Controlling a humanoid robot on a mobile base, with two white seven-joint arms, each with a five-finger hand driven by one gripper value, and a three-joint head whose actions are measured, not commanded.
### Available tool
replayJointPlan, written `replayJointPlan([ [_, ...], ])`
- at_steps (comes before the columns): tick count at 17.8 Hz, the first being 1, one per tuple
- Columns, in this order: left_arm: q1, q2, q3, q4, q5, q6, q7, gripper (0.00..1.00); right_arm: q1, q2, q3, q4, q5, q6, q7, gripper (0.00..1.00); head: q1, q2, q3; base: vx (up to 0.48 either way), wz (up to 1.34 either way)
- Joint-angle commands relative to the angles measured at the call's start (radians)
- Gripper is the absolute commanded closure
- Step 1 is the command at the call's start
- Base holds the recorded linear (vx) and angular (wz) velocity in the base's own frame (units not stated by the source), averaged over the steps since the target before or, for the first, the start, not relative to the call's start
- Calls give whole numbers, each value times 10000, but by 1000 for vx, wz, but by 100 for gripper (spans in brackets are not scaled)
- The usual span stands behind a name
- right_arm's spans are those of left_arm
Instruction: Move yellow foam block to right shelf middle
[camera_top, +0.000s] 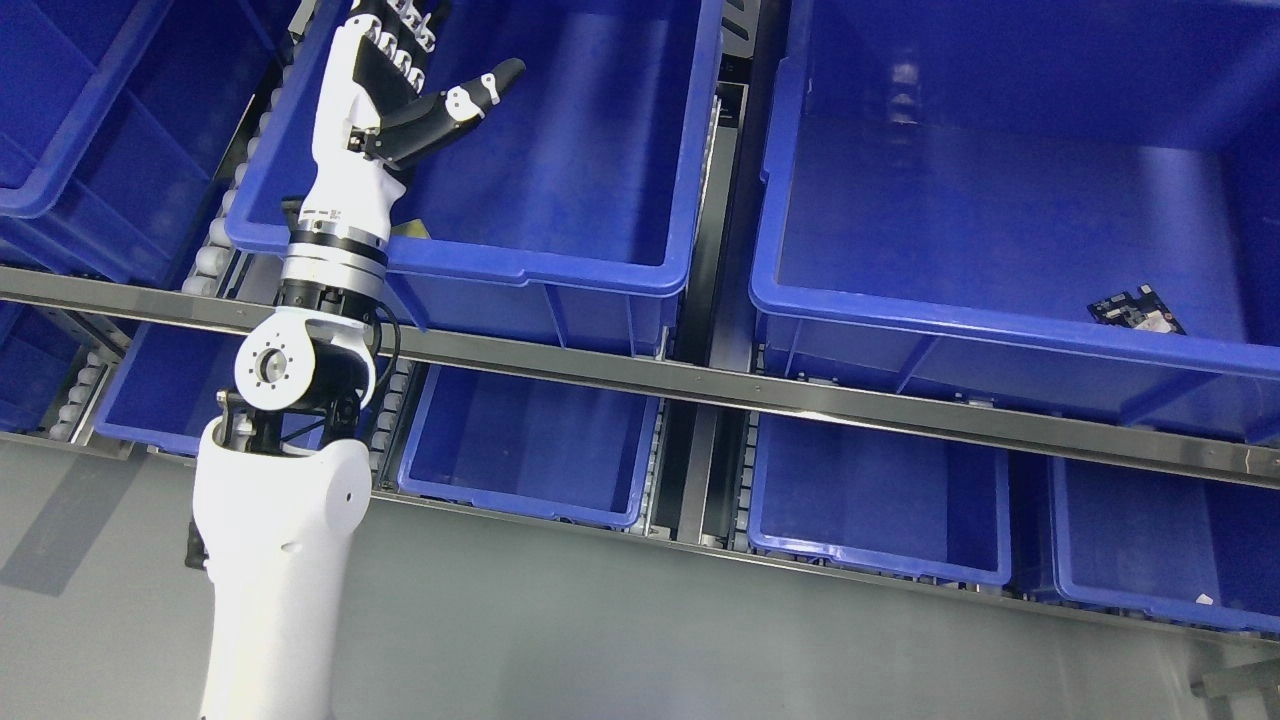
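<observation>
My left hand (440, 70) reaches up from the lower left over the upper middle blue bin (560, 265). Its thumb (470, 98) is spread out to the right. The fingers point upward and are cut off by the top edge; they hold nothing that I can see. A thin yellowish sliver (412, 232) shows on the bin floor just right of my wrist. It may be the yellow foam block, and the wrist hides most of it. My right arm does not show.
A larger blue bin (1000, 320) on the right holds a small dark circuit board (1135, 308). A steel shelf rail (720, 385) crosses below both bins. More blue bins (530, 500) stand on the lower level, above grey floor (600, 640).
</observation>
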Motion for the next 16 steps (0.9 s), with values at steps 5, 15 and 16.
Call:
replayJointPlan([
  [5, 156, 175, 368, -391, 0, 101, -2, 0, -16, -175, 0, -174, 0, -3, -4, 0, 0, 0, 0, 0, 0],
  [15, 110, 175, 429, -254, 0, 147, -18, 0, -16, -175, 0, -174, 0, -3, -4, 0, 0, 0, 0, -5, -12],
  [16, 125, 175, 429, -223, 0, 147, -18, 0, -16, -175, 0, -174, 0, -3, -4, 0, 0, 0, 0, 0, 0],
])
